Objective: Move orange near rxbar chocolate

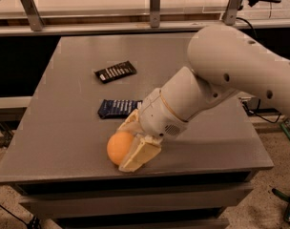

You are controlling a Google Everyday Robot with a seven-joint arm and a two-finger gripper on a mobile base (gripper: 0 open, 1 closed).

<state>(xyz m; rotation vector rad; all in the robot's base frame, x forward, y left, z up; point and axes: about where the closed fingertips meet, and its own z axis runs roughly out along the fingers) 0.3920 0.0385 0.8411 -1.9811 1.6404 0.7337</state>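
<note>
Orange (pixel 116 148) rests on the counter (pixel 64 128) between the fingers (pixel 138 157) of the gripper (pixel 124 148), which have closed in against it. Just behind the gripper lies a dark blue bar (pixel 117 108); the rxbar chocolate (pixel 115 71) lies farther beyond it, well apart.
</note>
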